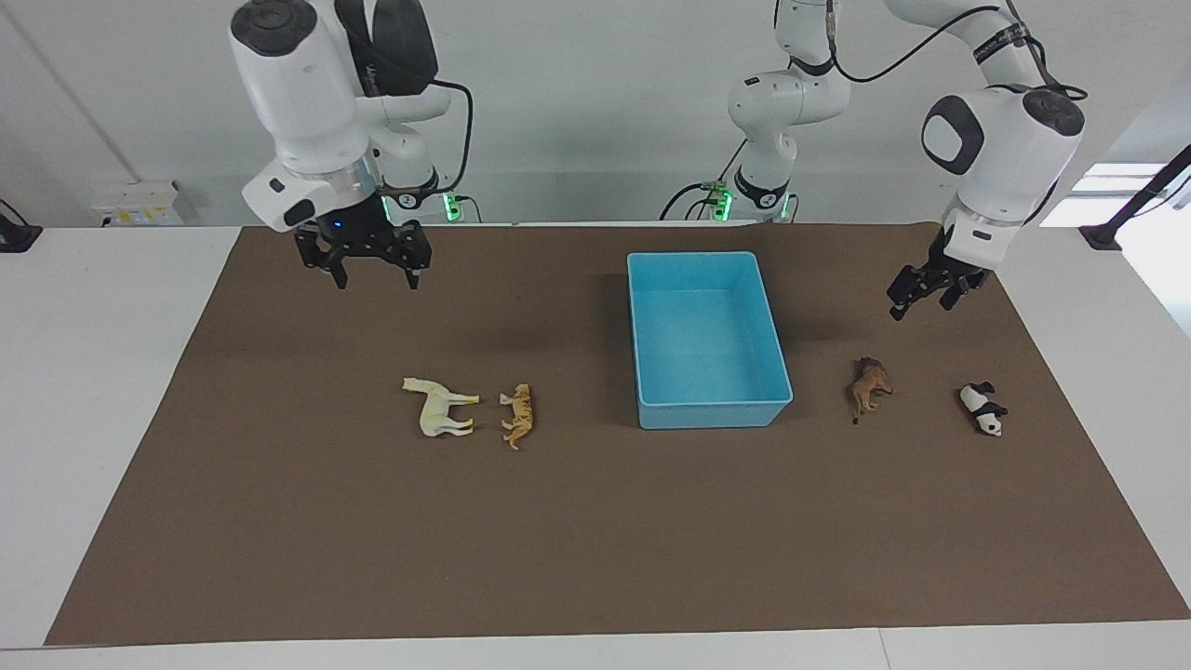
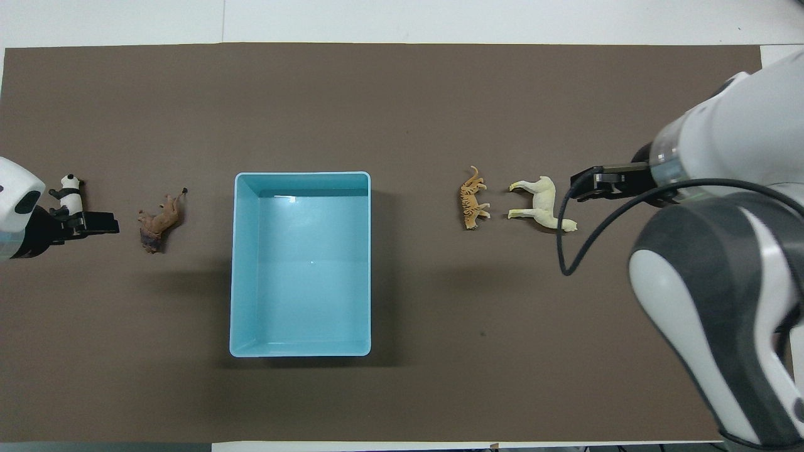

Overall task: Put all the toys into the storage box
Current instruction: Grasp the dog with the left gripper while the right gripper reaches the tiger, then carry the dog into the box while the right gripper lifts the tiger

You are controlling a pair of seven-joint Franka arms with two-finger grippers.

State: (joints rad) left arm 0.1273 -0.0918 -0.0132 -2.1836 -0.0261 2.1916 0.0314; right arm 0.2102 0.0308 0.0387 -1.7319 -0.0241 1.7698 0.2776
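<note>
- The light blue rectangular plastic storage box [image 1: 709, 341] sits mid-mat, empty.
- In the overhead view, the cream-white plastic horse [image 2: 541, 203] and orange striped tiger [image 2: 472, 198] lie at its 3 o'clock, the brown lion [image 2: 161, 220] and black-and-white panda [image 2: 68, 192] at 9 o'clock.
- The right gripper [image 1: 374, 271] hangs with fingers spread, empty.
- The left gripper [image 1: 923, 297] hangs raised; its fingers are spread, empty.
</note>
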